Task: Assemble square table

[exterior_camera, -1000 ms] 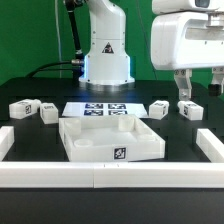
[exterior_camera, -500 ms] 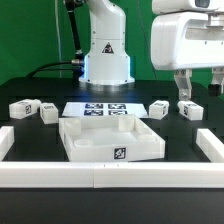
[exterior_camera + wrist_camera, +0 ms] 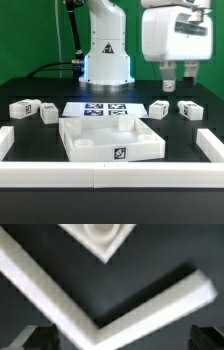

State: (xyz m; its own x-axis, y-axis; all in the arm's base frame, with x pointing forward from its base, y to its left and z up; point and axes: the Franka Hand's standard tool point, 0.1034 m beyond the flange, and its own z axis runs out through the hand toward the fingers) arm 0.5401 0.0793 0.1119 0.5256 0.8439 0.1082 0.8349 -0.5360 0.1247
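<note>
The white square table top lies in the middle of the table, rim up, with a black-white tag on its front wall. Two white tagged legs lie to its left in the exterior view, two more to its right. My gripper hangs high above the front right corner of the border rails, fingers apart and empty. In the blurred wrist view its two dark fingertips stand wide apart, over a corner of the white border rails and a corner of the table top.
The marker board lies behind the table top, in front of the robot base. Long white border rails fence the front, with short rails at the left and right.
My gripper has moved toward the exterior view's left and a little up. The parts on the table have not moved.
</note>
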